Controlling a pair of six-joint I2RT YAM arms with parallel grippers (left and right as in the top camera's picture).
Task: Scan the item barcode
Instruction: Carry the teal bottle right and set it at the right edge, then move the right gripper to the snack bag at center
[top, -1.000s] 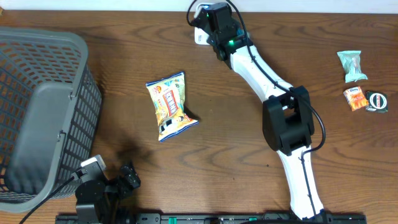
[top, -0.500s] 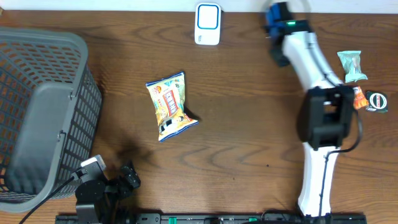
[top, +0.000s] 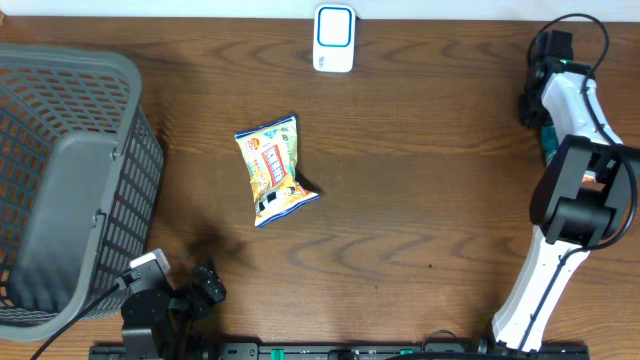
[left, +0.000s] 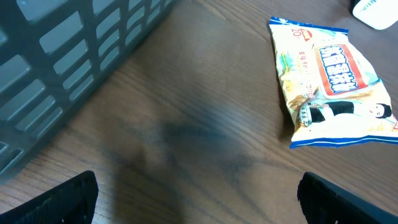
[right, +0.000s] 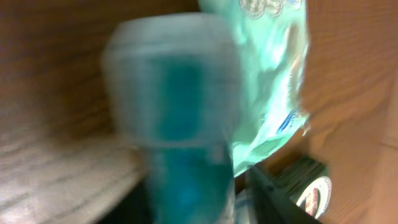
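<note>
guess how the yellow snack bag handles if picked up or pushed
The snack bag looks puffy and crinkled, so it is probably light and floppy. Its glossy film may slip in a grip. Lying flat, it would likely slide, not roll.

Your right arm (top: 571, 100) is built of smooth white links joined by bulky black housings (top: 578, 205) — a thin black cable (top: 580, 16) loops over its far end. Your left arm (top: 160, 300) is black, with a small pale block (top: 148, 265) on top. The left fingers (left: 59, 202) show as matte black tips; the right fingers are dark — too blurred for any finer detail.
</note>
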